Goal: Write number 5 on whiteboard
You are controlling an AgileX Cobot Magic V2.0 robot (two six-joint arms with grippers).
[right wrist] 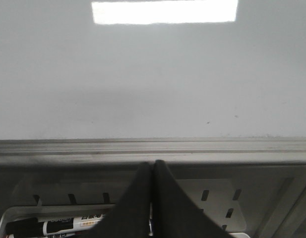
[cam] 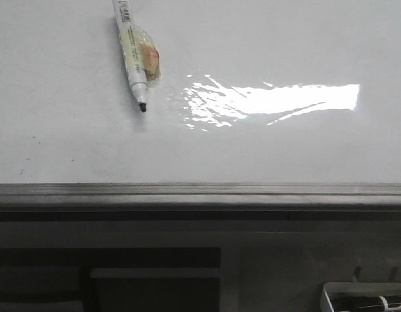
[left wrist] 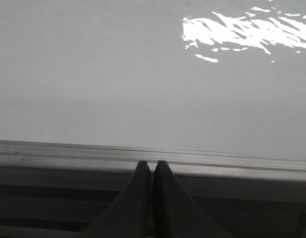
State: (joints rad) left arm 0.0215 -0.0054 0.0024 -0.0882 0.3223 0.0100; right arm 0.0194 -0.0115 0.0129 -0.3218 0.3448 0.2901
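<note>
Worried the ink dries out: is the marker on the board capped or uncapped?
Uncapped: the marker lies on the whiteboard with its dark tip bare.

Past the near edge you are looking at dark grey panels (cam: 155, 286) sitting in shadow, one block standing a little proud of the others. Low on the right, you are seeing the corner of a white perforated tray (cam: 330, 296), and in the right wrist view that tray (right wrist: 212, 196) is showing slotted walls and holding black-capped markers (right wrist: 53, 227) lying on their sides. Overhead light is glaring as a bright rectangular patch (cam: 297, 97), breaking into ripples toward its left end.
</note>
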